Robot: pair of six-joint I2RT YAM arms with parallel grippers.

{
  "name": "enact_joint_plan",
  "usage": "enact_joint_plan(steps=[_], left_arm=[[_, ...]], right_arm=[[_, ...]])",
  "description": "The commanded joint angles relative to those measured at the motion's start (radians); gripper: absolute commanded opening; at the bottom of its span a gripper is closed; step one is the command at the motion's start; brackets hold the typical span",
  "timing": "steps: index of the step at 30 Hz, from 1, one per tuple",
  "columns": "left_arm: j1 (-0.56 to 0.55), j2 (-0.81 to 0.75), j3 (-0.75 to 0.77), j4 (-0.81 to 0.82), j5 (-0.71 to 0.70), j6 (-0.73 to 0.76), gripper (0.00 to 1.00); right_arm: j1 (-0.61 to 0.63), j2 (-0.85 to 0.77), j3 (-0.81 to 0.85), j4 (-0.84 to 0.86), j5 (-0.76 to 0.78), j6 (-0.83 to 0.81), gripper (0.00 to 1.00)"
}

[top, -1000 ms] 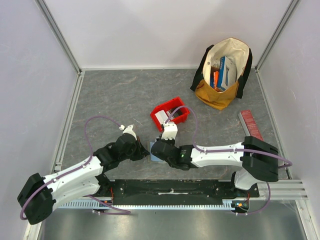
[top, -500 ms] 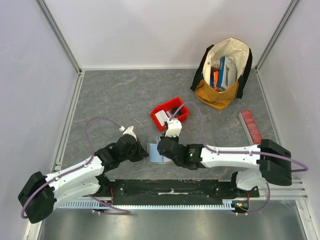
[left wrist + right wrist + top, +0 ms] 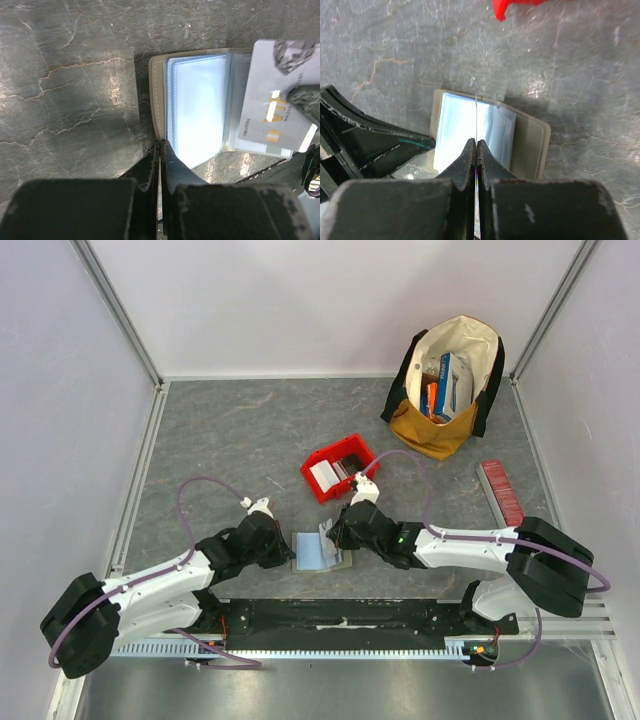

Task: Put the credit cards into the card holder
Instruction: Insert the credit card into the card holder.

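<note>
The card holder [image 3: 312, 558] lies open on the table, clear sleeves up, also in the left wrist view [image 3: 195, 100] and the right wrist view [image 3: 532, 145]. My right gripper [image 3: 337, 536] [image 3: 476, 142] is shut on a white credit card [image 3: 267, 95], which shows edge-on [image 3: 476, 115] over the sleeves. The card's lower end sits at the holder's right sleeve. My left gripper [image 3: 287, 551] [image 3: 160, 144] is shut, its tips resting on the holder's left edge. More credit cards [image 3: 322, 475] lie in the red bin [image 3: 330, 450].
A tan and black bag [image 3: 450, 385] with upright colourful boxes stands at the back right. A long red ribbed box [image 3: 502, 490] lies by the right wall. The two grippers are close together over the holder.
My right gripper has moved right across the holder with the card, uncovering the open sleeves. The left gripper has shifted slightly toward the holder's left edge.
</note>
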Motion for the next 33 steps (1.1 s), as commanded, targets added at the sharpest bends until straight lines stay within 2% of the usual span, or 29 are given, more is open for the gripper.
enact_joint_plan(steps=[1, 9, 18, 33], left_arm=[[0.003, 0.005, -0.009, 0.040, -0.007, -0.006, 0.02], [0.003, -0.006, -0.015, 0.037, -0.006, -0.019, 0.02], [0.003, -0.026, -0.044, 0.078, 0.008, -0.053, 0.02], [0.003, -0.023, -0.056, 0.103, 0.019, -0.067, 0.02]], right_arm=[[-0.001, 0.023, -0.024, 0.117, -0.114, 0.054, 0.00], [-0.003, 0.044, -0.086, 0.138, -0.088, 0.128, 0.00], [-0.003, 0.033, -0.209, 0.330, -0.059, 0.194, 0.00], [-0.001, 0.151, -0.238, 0.451, -0.109, 0.248, 0.00]])
